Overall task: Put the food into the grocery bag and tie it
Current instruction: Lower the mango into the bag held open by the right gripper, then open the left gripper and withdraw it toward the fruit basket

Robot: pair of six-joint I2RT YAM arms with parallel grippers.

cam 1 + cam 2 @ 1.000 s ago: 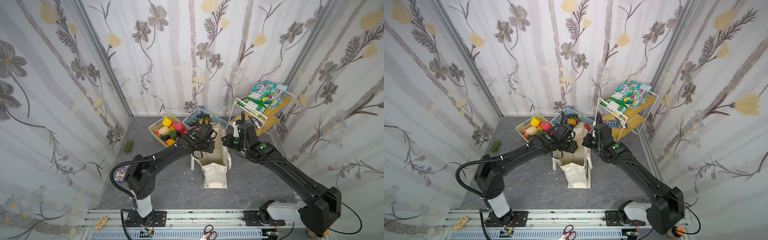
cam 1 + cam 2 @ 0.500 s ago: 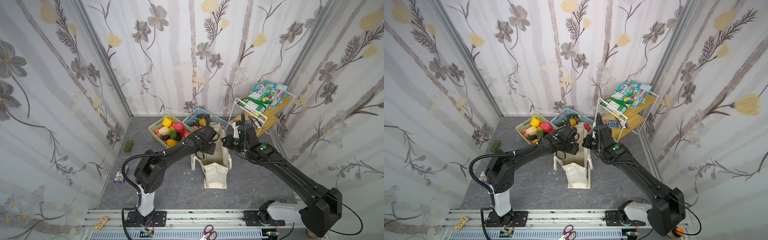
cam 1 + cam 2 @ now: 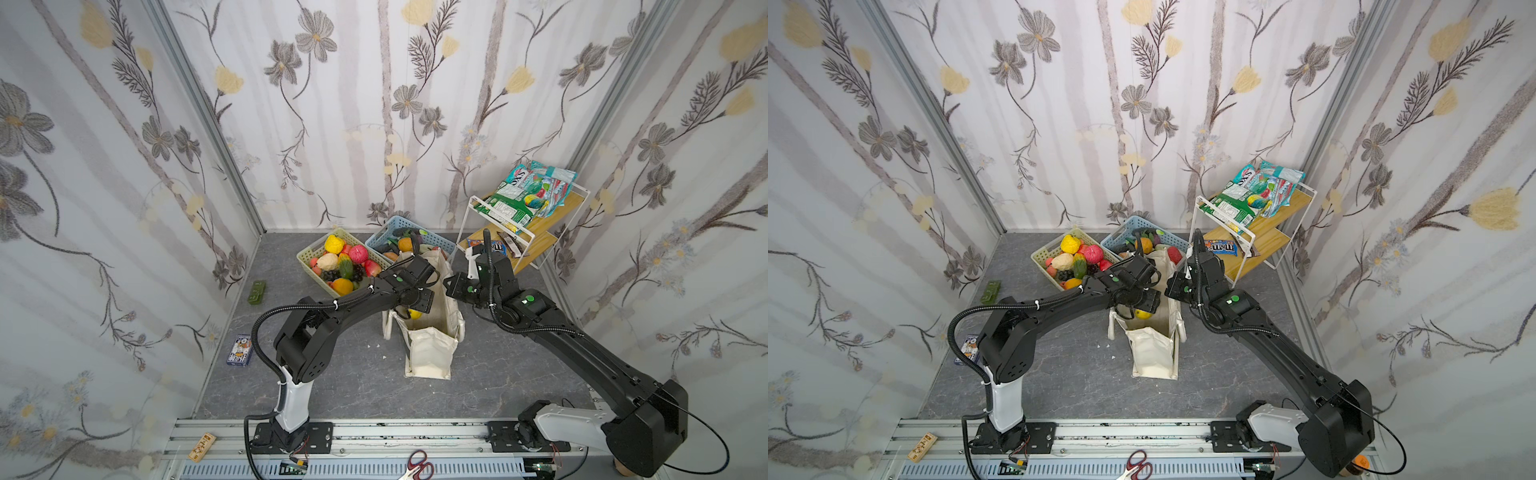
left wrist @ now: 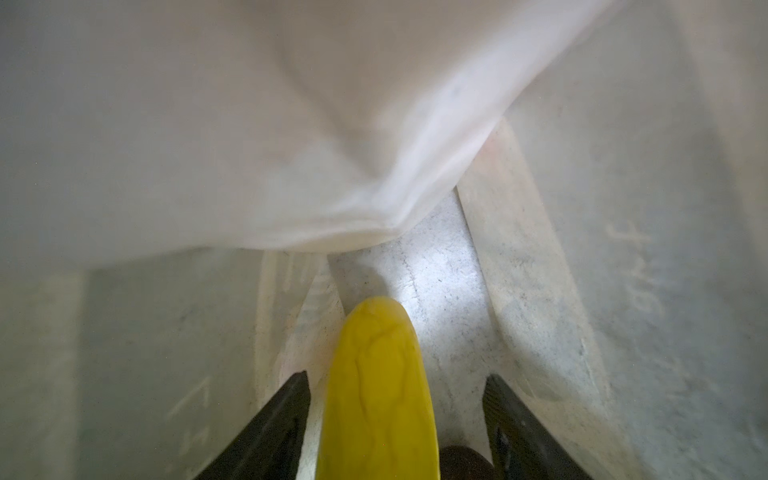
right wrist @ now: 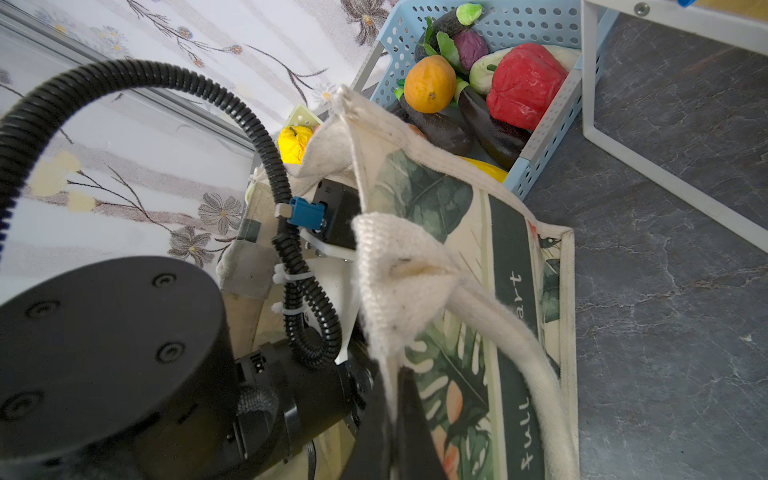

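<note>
The grocery bag [image 3: 428,349] [image 3: 1152,353] stands on the grey floor, a cream tote with a leaf print [image 5: 440,199]. My left gripper [image 3: 409,309] [image 4: 397,376] reaches down into its mouth. Its jaws stand open on either side of a yellow mango [image 4: 378,374] [image 3: 413,314], with a gap at each finger. Around it the left wrist view shows the bag's cream inner walls [image 4: 582,249] and grey bottom. My right gripper [image 3: 451,286] [image 5: 395,374] is shut on the bag's top rim, beside the white rope handle [image 5: 498,316], and holds that side up.
A green basket [image 3: 307,257] and a blue basket [image 3: 386,237] of toy fruit and vegetables stand behind the bag. A white wire shelf [image 3: 519,216] with snack packs is at the back right. A card box [image 3: 240,350] and a green item [image 3: 257,291] lie by the left wall.
My left gripper has moved from the bag's rim down into its mouth, and its jaws have spread away from the yellow mango. The right arm has held still.
</note>
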